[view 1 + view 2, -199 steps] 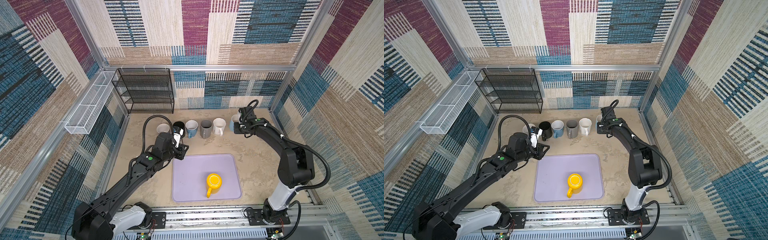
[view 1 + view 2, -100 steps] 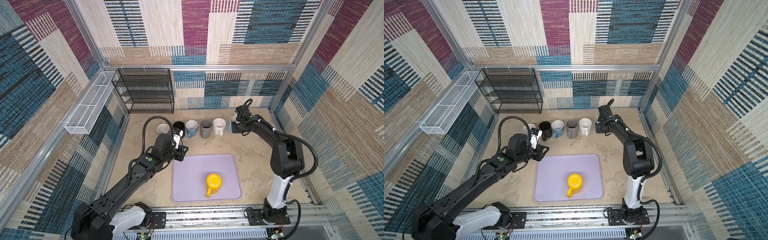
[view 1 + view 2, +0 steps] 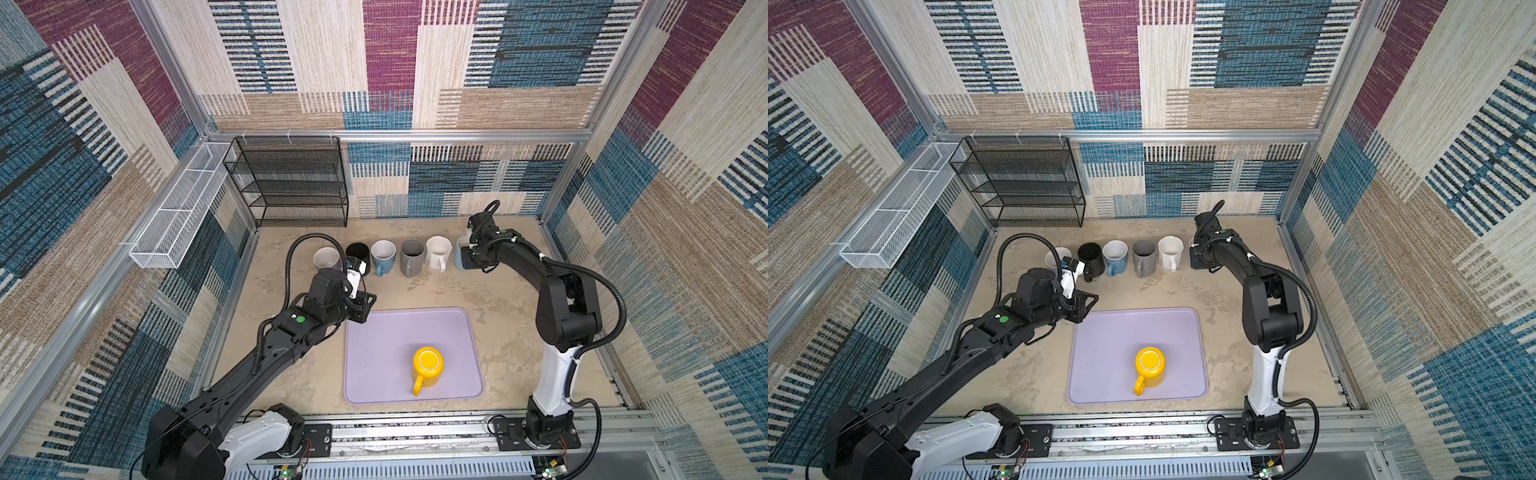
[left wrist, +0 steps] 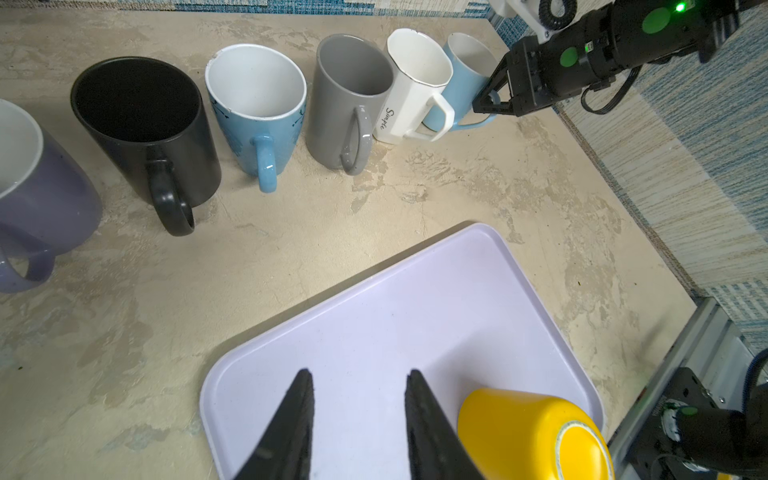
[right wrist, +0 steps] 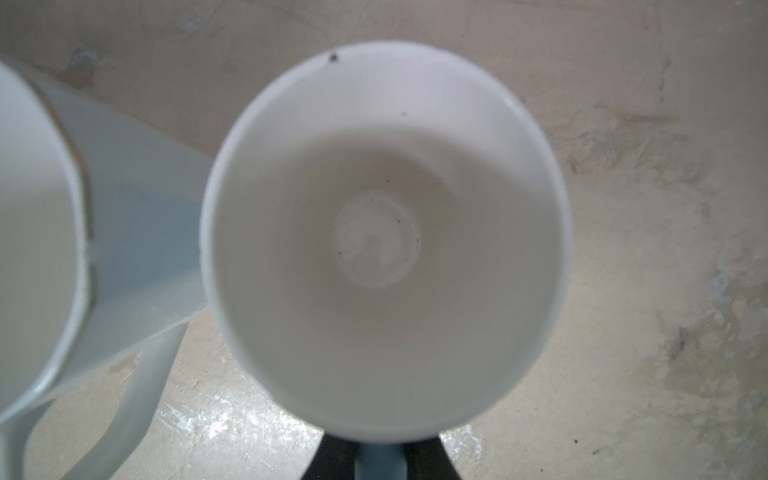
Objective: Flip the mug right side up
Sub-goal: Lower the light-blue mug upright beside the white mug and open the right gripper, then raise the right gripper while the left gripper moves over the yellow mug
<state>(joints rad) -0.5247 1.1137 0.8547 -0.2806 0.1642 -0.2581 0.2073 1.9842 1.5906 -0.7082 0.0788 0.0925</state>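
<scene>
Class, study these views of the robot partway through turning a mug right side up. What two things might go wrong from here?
1. The right claw is shut on the handle of the light blue ceramic mug, which stands close beside the white faceted mug; shifting it may knock that neighbour.
2. The yellow ceramic mug sits upside down on the smooth lavender plastic tray; the open left claw may push it sliding rather than grip it.
</scene>
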